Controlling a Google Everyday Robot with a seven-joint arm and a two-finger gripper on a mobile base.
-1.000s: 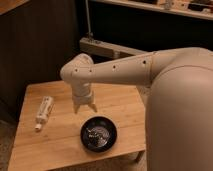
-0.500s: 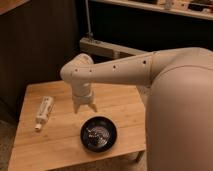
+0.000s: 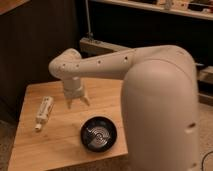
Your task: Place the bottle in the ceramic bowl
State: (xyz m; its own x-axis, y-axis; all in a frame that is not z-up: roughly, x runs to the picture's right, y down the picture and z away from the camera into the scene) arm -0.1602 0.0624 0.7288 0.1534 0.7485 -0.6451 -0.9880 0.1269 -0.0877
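The white bottle [image 3: 44, 111] lies on its side at the left of the wooden table [image 3: 60, 145], cap toward the front. The black ceramic bowl [image 3: 99, 133] sits at the table's front right, empty with pale reflections inside. My gripper [image 3: 77, 103] hangs fingers-down over the table's middle, to the right of the bottle and behind and left of the bowl. Its two fingers are spread apart and hold nothing.
My large white arm [image 3: 155, 100] fills the right side of the view and hides the table's right edge. A dark wall and a metal rail [image 3: 100, 47] stand behind the table. The floor shows at the lower left.
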